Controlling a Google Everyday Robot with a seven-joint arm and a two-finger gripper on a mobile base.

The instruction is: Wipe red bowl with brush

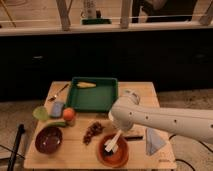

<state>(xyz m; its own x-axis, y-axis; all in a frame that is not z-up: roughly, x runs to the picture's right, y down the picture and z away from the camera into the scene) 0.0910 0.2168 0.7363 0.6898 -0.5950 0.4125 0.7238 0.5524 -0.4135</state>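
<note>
Right now the red bowl (113,151) is sitting at the front edge of the wooden bench (142,92), and everything else is best placed against it; the brush (113,143) is lying inside that bowl, its pale handle slanting up and to the right toward the arm, its dark head resting low on the bowl's inner surface; the end effector (121,134) is hanging just above the bowl's upper right rim, at the top of the brush handle, and it appears to be gripping that handle, though the fingers themselves are not showing clearly; the white arm (165,120) is stretching away from the bowl to the right, out of the picture; a dark cluster that looks like grapes (93,132) is lying just beside the bowl to its upper left; a dark maroon bowl (48,139) is standing well to the left of the red bowl, near the same front edge; an orange fruit (69,114) is sitting behind and left of the red bowl, with a green item (41,113) and a small blue object (57,107) further left of it; a green tray (94,95) is lying behind the red bowl, holding a yellowish piece (86,84) near its far side; a metal spoon (59,93) is lying left of that tray; a folded pale blue cloth (153,142) is lying to the right of the red bowl.
</note>
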